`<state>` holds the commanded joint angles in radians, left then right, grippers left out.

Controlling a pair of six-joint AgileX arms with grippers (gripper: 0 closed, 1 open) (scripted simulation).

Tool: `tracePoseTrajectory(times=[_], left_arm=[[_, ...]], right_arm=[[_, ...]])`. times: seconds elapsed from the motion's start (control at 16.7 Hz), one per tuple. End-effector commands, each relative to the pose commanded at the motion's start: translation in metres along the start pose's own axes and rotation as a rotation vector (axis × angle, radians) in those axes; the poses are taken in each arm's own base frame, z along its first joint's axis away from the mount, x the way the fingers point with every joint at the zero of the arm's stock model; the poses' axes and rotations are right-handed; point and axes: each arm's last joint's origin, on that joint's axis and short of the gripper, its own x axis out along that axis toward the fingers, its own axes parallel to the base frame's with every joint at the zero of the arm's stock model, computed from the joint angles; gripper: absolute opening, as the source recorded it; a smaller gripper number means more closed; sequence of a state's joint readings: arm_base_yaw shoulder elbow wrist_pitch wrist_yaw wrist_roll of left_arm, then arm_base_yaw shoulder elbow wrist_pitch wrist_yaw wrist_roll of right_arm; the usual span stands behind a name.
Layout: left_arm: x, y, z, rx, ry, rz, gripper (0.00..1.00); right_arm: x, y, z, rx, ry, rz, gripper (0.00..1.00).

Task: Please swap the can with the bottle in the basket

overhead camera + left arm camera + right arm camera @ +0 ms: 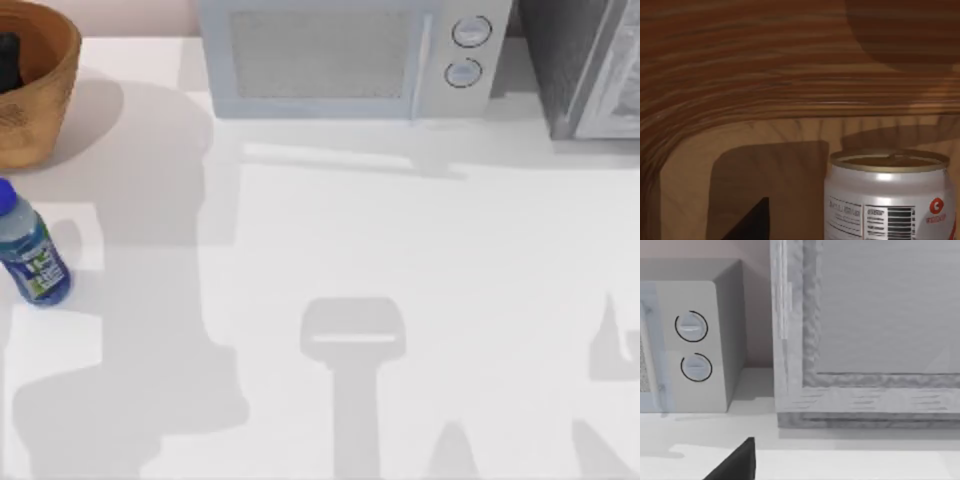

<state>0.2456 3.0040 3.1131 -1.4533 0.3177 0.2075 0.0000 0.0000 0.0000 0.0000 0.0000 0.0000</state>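
Two task items sit apart from each other at the tabletop's left edge: the bottle (30,250), blue-capped with a blue, green and white label, stands on the bare white tabletop (400,250), while the can (890,197) stands upright inside the basket (45,95) at the far left corner. The bottle is near the basket but not touching it, on the side toward the near edge. Within the basket's rim, seen from above, a dark shape at the very edge of the tabletop is the left end effector (8,60), reaching down into the basket; whether its fingers are spread or closed I cannot tell. From the left wrist camera the can is close, its dull gold top and white side with a red mark and a barcode facing the lens, with the woven wall of the basket curving behind it and one dark fingertip (752,222) showing apart from the can. The right wrist camera looks toward the far right corner, at a microwave (350,55) with two round dials and a larger grey appliance (585,65) just beside it; a dark fingertip (737,462) shows there too, and the right end effector's opening cannot be judged.
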Motion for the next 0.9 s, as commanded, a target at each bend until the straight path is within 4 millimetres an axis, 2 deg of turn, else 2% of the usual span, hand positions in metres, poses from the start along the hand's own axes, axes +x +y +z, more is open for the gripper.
tracePoseTrajectory(times=[0.3,0.9], left_arm=[[0.0017,0.0,-0.0001,0.0,0.0,0.0,1.0],[0.0017,0.0,-0.0001,0.0,0.0,0.0,0.25]], right_arm=[[0.0,0.0,0.0,0.0,0.0,0.0,1.0],[0.0,0.0,0.0,0.0,0.0,0.0,1.0]])
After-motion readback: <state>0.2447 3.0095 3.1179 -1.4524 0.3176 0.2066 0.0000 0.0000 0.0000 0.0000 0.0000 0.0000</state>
